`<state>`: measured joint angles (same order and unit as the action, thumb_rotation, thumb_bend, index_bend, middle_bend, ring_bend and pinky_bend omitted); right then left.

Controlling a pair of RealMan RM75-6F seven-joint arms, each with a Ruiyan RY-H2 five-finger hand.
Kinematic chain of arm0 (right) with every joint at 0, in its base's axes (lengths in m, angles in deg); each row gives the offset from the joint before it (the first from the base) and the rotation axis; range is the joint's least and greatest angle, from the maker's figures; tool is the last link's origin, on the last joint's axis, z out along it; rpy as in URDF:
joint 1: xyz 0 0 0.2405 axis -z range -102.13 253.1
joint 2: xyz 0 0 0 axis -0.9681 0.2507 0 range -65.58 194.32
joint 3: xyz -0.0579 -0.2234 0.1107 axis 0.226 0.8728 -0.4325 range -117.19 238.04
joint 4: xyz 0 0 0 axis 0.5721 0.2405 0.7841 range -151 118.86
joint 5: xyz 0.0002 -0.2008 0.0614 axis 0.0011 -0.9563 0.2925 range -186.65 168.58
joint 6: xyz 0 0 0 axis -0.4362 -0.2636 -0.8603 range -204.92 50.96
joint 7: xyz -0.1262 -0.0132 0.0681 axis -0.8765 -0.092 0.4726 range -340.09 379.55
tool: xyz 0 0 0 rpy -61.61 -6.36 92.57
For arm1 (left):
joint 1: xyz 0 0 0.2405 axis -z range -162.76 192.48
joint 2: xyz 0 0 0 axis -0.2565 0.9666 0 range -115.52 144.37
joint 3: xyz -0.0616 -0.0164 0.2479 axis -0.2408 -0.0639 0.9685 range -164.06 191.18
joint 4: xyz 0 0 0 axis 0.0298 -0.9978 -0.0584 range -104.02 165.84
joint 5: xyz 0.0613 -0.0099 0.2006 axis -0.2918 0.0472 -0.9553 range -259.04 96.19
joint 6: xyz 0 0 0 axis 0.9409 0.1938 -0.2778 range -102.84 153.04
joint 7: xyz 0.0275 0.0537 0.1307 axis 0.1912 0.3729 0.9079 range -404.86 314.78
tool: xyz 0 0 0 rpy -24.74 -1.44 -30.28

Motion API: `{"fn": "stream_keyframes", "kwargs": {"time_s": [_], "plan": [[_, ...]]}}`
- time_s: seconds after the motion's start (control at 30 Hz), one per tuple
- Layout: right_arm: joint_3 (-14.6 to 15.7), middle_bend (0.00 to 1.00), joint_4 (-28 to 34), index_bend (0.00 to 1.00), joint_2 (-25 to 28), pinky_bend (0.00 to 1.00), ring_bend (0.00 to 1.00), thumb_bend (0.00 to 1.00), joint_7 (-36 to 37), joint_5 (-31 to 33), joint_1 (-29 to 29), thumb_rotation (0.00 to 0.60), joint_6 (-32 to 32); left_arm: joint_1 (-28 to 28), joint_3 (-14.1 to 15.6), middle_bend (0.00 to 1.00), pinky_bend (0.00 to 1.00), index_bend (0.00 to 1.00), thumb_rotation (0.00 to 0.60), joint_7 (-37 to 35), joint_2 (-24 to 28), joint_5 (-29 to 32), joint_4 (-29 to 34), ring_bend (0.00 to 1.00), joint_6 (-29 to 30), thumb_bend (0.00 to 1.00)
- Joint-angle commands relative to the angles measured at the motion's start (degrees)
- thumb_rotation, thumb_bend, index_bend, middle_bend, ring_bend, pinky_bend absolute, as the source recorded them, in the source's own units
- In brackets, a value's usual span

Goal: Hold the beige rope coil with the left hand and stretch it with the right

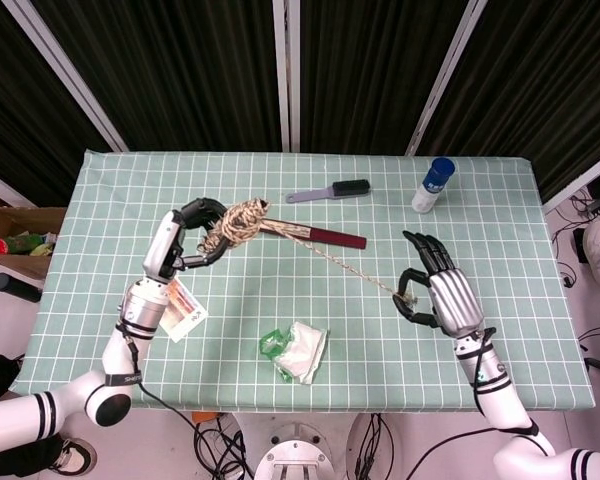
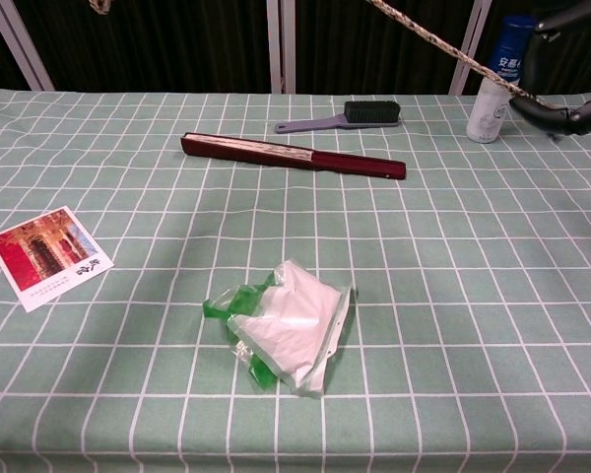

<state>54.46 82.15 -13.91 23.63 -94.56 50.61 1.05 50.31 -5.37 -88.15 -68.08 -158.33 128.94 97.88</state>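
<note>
The beige rope coil [image 1: 241, 220] hangs above the table's left half, gripped by my left hand [image 1: 188, 235] from its left side. One strand of the rope [image 1: 350, 268] runs taut from the coil down to the right, and shows in the chest view as a diagonal line [image 2: 443, 46] at the top. My right hand [image 1: 438, 293] pinches the strand's end between thumb and a finger, other fingers spread. In the chest view only the right hand's fingertips [image 2: 568, 111] show at the right edge; the left hand is out of that frame.
A closed dark red fan [image 2: 294, 156] lies under the rope. A grey brush [image 2: 343, 116] and a white bottle with blue cap [image 2: 493, 92] stand at the back. A plastic bag with green contents [image 2: 286, 326] lies near the front, a picture card [image 2: 47, 255] at the left.
</note>
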Motion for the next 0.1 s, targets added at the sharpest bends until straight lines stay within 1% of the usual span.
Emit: {"fn": "stream_keyframes", "kwargs": {"time_s": [0.03,0.1], "plan": [[-0.4,0.0,0.9,0.01,0.7,0.0,0.0,0.05,0.2,1.9,0.5,0.6,-1.0,-0.1,-0.2,0.8,0.68,0.78,0.6,-0.2,0.1,-0.2,0.2,0.64,0.0,0.49],[-0.8,0.0,0.9,0.0,0.7,0.0,0.0,0.03,1.0,2.5,0.9,0.6,-0.7,-0.2,-0.2,0.8,0.68,0.78,0.6,-0.3,0.2,-0.5,0.2,0.64,0.0,0.49]]}}
